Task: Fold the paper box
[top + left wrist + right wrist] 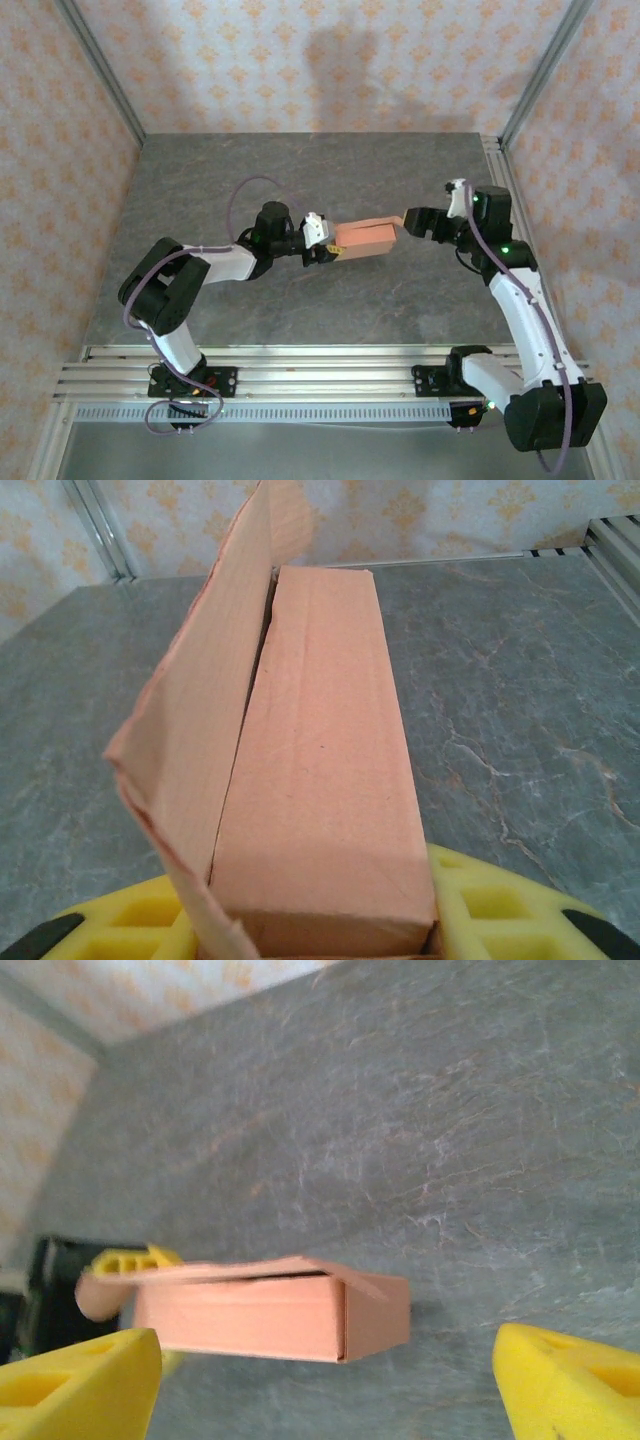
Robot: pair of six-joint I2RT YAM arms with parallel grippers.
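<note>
Paper box (365, 243) is hanging about mid-table, slightly toward the right edge, with its long axis running left-right between the arms. It's already box-shaped: a closed rectangular body in plain salmon-orange card. Lid flap (383, 219) is standing open along the far long side, angling up toward the right arm. In the left wrist view it's rising on the left of the body, and its near corner is looking creased.

Left gripper (327, 249) is clamping the box's left end. In its wrist view the yellow fingers (500, 915) are sitting narrow, tight on either side of the near end, with card between them.

Right gripper (410, 222) is hovering just off the box's right end, near the flap tip. In its wrist view the yellow fingers (80, 1380) are spread wide with nothing between them, and the box is lying beyond the tips, apart from both. From the top view I can't tell whether the flap tip is touching that gripper.

The box underside is hanging clear above the table (300, 175). A dark shadow is showing beside its right end.
</note>
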